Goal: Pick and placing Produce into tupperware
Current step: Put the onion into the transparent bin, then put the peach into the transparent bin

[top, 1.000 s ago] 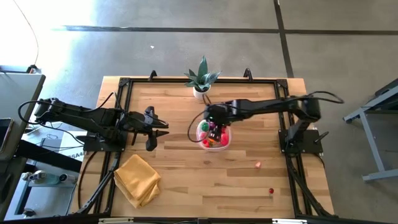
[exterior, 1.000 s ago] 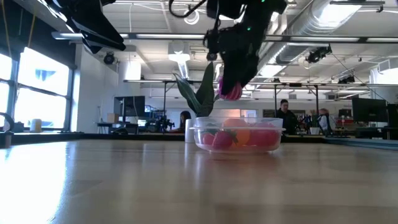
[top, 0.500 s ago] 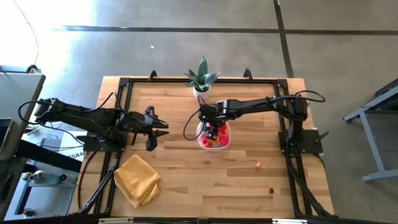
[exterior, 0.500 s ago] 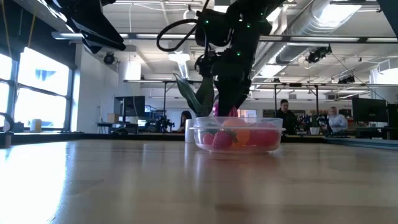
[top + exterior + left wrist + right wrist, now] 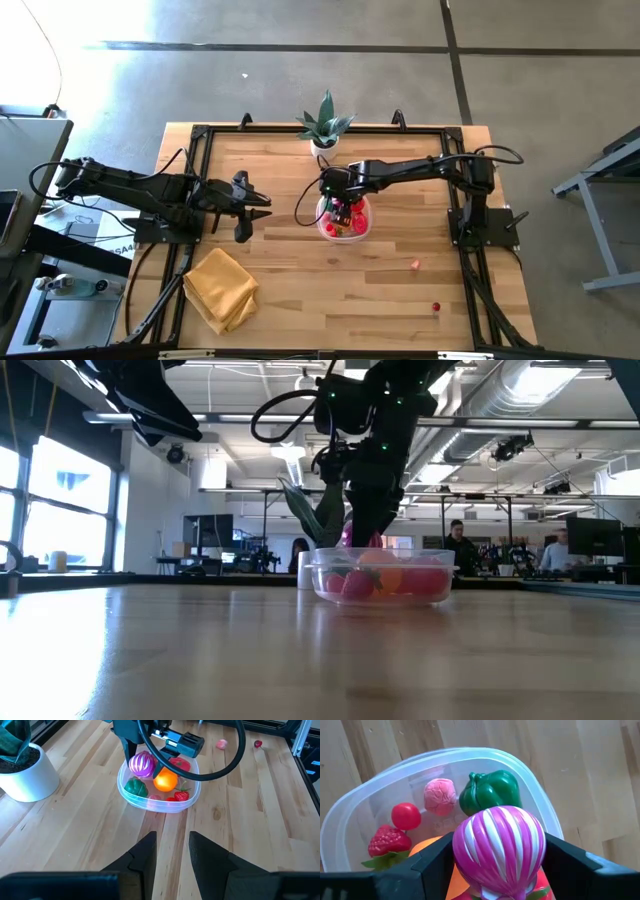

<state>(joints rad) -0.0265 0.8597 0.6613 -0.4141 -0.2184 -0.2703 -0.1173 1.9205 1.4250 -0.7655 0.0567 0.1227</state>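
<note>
Magenta produce (image 5: 498, 851) above tupperware (image 5: 380, 785)

Two dark jointed arms, looping black cables

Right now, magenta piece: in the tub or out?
In, not released. The magenta piece sits between the right end effector fingers, inside the tub rim above the other produce.
</note>
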